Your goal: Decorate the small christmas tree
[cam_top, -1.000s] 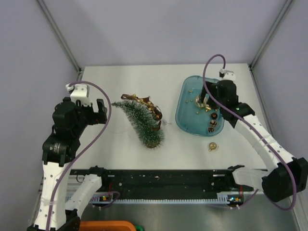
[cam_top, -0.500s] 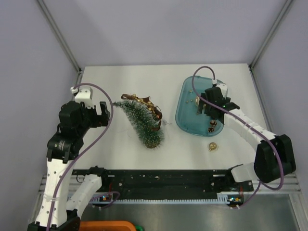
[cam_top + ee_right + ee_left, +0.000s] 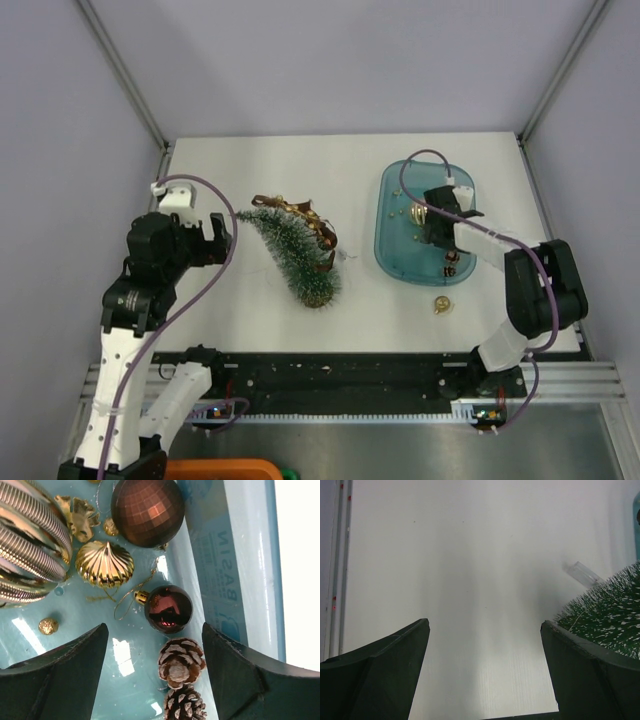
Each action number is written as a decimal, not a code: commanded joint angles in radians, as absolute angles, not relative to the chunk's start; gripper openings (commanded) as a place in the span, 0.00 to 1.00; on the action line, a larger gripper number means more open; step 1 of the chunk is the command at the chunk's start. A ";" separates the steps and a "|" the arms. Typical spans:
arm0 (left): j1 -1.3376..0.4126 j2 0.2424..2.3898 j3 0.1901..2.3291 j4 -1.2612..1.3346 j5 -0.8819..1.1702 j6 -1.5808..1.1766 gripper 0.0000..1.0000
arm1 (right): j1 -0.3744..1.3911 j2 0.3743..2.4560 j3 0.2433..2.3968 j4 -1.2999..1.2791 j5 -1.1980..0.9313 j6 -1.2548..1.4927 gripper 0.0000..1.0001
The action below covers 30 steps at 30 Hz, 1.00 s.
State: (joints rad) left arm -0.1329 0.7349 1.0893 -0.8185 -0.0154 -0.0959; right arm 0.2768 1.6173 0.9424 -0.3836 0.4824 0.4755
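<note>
The small christmas tree (image 3: 292, 248) stands on the white table on its brown base (image 3: 318, 297), a brown and gold ribbon (image 3: 310, 222) draped over it. Its frosted bristles show in the left wrist view (image 3: 615, 620). My left gripper (image 3: 213, 233) is open and empty, just left of the tree's tip. My right gripper (image 3: 437, 225) is open over the blue tray (image 3: 392, 240). Between its fingers (image 3: 240, 680) lie a dark red bauble (image 3: 168, 608) and two pine cones (image 3: 181, 662).
The tray also holds a faceted brown bauble (image 3: 147, 511), a ribbed gold ornament (image 3: 104, 563) and a large gold striped one (image 3: 27, 540). A gold ornament (image 3: 441, 304) lies on the table in front of the tray. A clear plastic piece (image 3: 582, 573) lies by the tree.
My right gripper has drawn back and lowered over the tray's ornaments, and the tray has shifted slightly right. My left gripper has edged right toward the tree's tip.
</note>
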 commanded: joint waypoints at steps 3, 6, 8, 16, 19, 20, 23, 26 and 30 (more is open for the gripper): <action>-0.130 0.718 1.069 -0.758 -0.005 -0.109 0.99 | 0.262 1.643 0.968 -0.330 0.517 0.480 0.68; -0.130 0.716 1.066 -0.755 -0.008 -0.107 0.99 | 0.262 1.663 0.960 -0.319 0.512 0.480 0.63; -0.130 0.710 1.063 -0.753 -0.009 -0.104 0.99 | 0.264 1.674 0.960 -0.311 0.517 0.479 0.60; -0.130 0.704 1.054 -0.749 -0.018 -0.103 0.99 | 0.264 1.692 0.997 -0.278 0.525 0.462 0.52; -0.130 0.704 1.052 -0.746 -0.011 -0.107 0.99 | 0.262 1.700 1.005 -0.275 0.512 0.457 0.52; -0.130 0.703 1.051 -0.744 -0.009 -0.110 0.99 | 0.262 1.701 1.003 -0.273 0.515 0.457 0.52; -0.130 0.703 1.051 -0.746 -0.006 -0.110 0.99 | 0.262 1.695 0.986 -0.256 0.500 0.451 0.51; -0.129 0.704 1.054 -0.747 -0.006 -0.112 0.99 | 0.262 1.674 0.966 -0.223 0.463 0.449 0.48; -0.129 0.701 1.054 -0.750 -0.005 -0.112 0.99 | 0.264 1.646 0.948 -0.195 0.419 0.446 0.33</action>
